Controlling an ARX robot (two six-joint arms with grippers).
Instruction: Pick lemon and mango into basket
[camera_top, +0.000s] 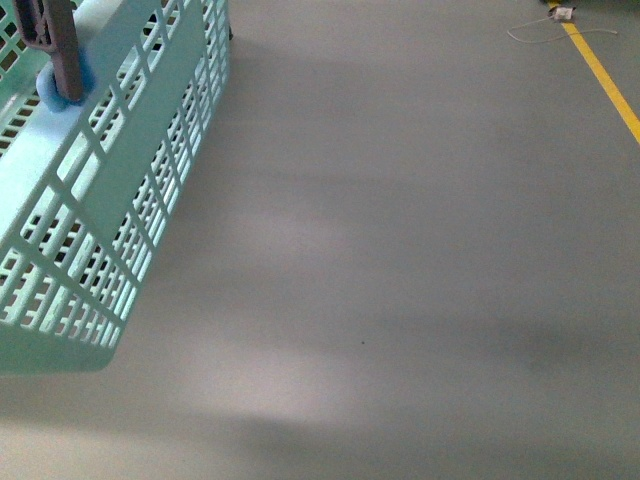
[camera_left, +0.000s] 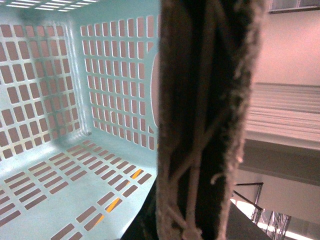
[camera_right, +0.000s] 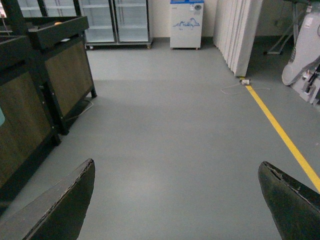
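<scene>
The light turquoise basket (camera_top: 110, 190) hangs tilted over the grey floor at the left of the front view. From the left wrist view I look into its slotted inside (camera_left: 65, 100), and nothing lies in the part I can see. My left gripper (camera_left: 192, 225) is shut on the basket's rim at a blue-wrapped spot (camera_left: 205, 115), which fills the middle of that view. My right gripper (camera_right: 175, 200) is open over bare floor, with its dark fingers (camera_right: 60, 205) wide apart and nothing between them. The lemon and the mango are out of view.
Dark wooden display stands (camera_right: 45, 75) line one side of the aisle. Glass-door fridges (camera_right: 117, 20) and a white-blue cabinet (camera_right: 186, 22) stand at its far end. A yellow floor line (camera_right: 280, 130) runs past a white machine (camera_right: 305, 50), with a small cable (camera_top: 540, 30) near it.
</scene>
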